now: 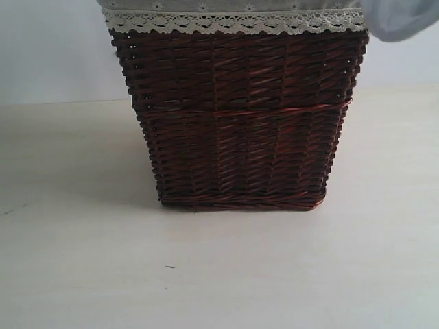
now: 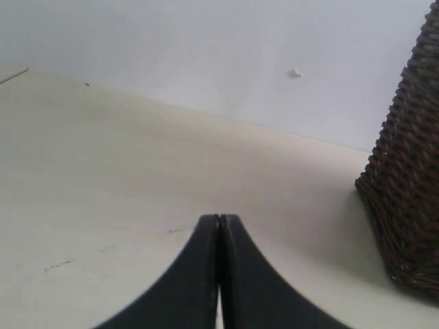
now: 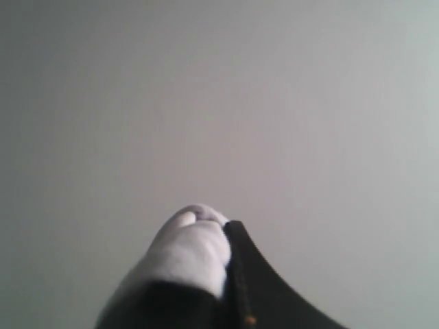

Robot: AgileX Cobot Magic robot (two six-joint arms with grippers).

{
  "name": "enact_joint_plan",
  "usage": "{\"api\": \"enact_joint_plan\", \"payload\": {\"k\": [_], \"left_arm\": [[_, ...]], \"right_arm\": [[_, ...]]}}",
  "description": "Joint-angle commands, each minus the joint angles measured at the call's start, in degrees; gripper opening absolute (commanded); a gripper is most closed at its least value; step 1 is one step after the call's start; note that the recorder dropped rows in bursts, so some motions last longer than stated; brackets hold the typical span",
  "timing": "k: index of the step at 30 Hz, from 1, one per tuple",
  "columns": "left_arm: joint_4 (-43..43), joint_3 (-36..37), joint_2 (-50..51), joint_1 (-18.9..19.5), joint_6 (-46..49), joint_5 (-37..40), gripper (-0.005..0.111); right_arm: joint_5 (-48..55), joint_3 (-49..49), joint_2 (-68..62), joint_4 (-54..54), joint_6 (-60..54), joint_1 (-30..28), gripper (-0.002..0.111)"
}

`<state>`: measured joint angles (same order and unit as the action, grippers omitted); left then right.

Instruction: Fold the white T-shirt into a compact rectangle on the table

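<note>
Outwardly, the exterior view shows neither arm. One dark brown wicker basket (image 1: 236, 116) stands on the pale cream tabletop (image 1: 82, 267), filling the middle of the view, and it tapers toward its base. One grey liner (image 1: 233, 19) with a lace edge folds over its rim. At the upper right corner a bit of white cloth, apparently the white T-shirt (image 1: 401, 19), hangs in the air beside the basket's rim; how it is held is outside the view. Behind the tabletop rises a plain pale wall. A few small dark specks mark the tabletop in front of the basket.

Next, the left wrist view shows the left gripper (image 2: 219, 223) held low over the tabletop (image 2: 103, 192) and pointing along it toward the wall. Its two black jaws are pressed together with only a thin seam between them, and nothing lies between them. One corner of the wicker basket (image 2: 408, 171) shows off to one side, well apart from the jaw tips. The wall behind is bare except for one small white fleck.

Lastly, the right wrist view shows the right gripper (image 3: 223, 229) raised against a blank grey-white background, with neither tabletop nor basket visible. Its jaws are clamped on a bunched fold of the white T-shirt (image 3: 188, 253), which bulges over one jaw and covers it, while the other black jaw shows bare. The picture is soft, so no lettering or collar can be made out.
</note>
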<state>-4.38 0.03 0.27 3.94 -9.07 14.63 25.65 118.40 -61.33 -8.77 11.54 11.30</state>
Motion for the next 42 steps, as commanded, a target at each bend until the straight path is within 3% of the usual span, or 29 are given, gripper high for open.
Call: {"api": "enact_joint_plan", "payload": {"k": [1,5,23,29,35,42], "left_arm": [[-0.5,0.0,-0.3,0.2,-0.1,-0.2,0.000],[-0.5,0.0,-0.3,0.2,-0.1,-0.2,0.000],[-0.5,0.0,-0.3,0.2,-0.1,-0.2,0.000],[-0.5,0.0,-0.3,0.2,-0.1,-0.2,0.000],[-0.5,0.0,-0.3,0.2,-0.1,-0.2,0.000],[-0.5,0.0,-0.3,0.2,-0.1,-0.2,0.000]], "right_arm": [[3.8,0.3,-0.1,17.1,-14.4,0.0,0.000],[3.7,0.3,0.3,22.3,-17.8,0.0,0.000],[-0.2,4.9,4.9,27.7,-17.7,0.0,0.000],[6.1,4.8,4.7,28.2,-17.7,0.0,0.000],[18.6,4.1,2.5,27.4,-17.8,0.0,0.000],[31.8,-8.0,-0.2,27.3,-19.0,0.0,0.000]]}}
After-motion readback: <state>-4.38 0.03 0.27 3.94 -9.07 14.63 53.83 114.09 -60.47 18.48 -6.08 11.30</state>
